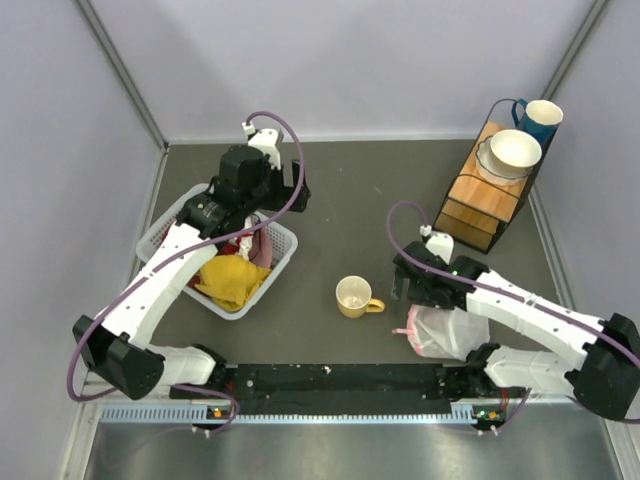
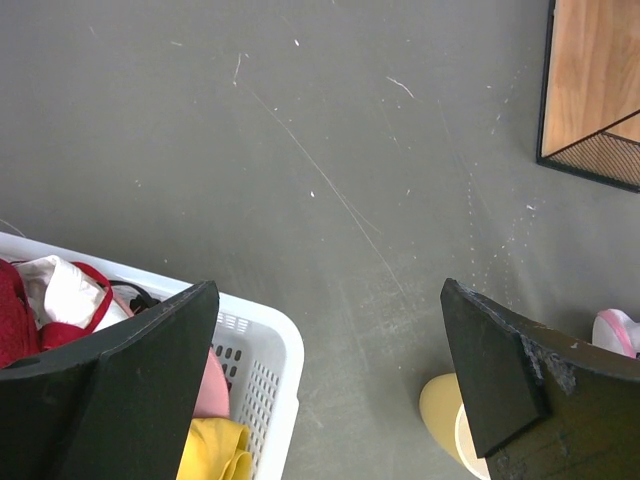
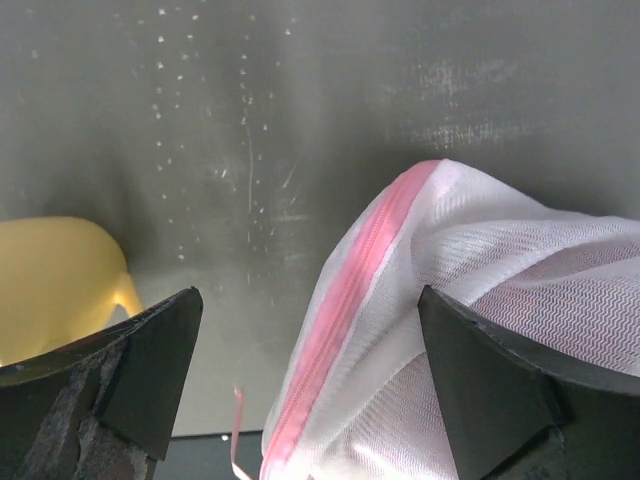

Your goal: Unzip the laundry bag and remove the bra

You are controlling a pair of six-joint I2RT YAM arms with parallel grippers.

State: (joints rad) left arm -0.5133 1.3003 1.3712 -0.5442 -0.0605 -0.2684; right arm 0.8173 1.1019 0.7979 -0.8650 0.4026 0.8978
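Note:
The laundry bag (image 1: 440, 332), white mesh with pink zipper trim, lies on the table near the front right. In the right wrist view the bag (image 3: 500, 330) fills the lower right, and its pink zipper (image 3: 350, 320) looks closed. White wavy-textured fabric shows through the mesh; I cannot make out the bra as a separate thing. My right gripper (image 1: 412, 288) (image 3: 310, 300) is open just above the bag's left edge, its jaws either side of the zipper line. My left gripper (image 1: 285, 195) (image 2: 322, 300) is open and empty over the far right corner of the basket.
A white slatted basket (image 1: 285, 245) (image 2: 285, 345) holds red and yellow clothes (image 1: 235, 280). A yellow mug (image 1: 355, 296) (image 3: 60, 270) stands between basket and bag. A wooden shelf (image 1: 485, 200) (image 2: 595, 80) at the back right carries a bowl (image 1: 515, 150) and a blue mug (image 1: 540, 118).

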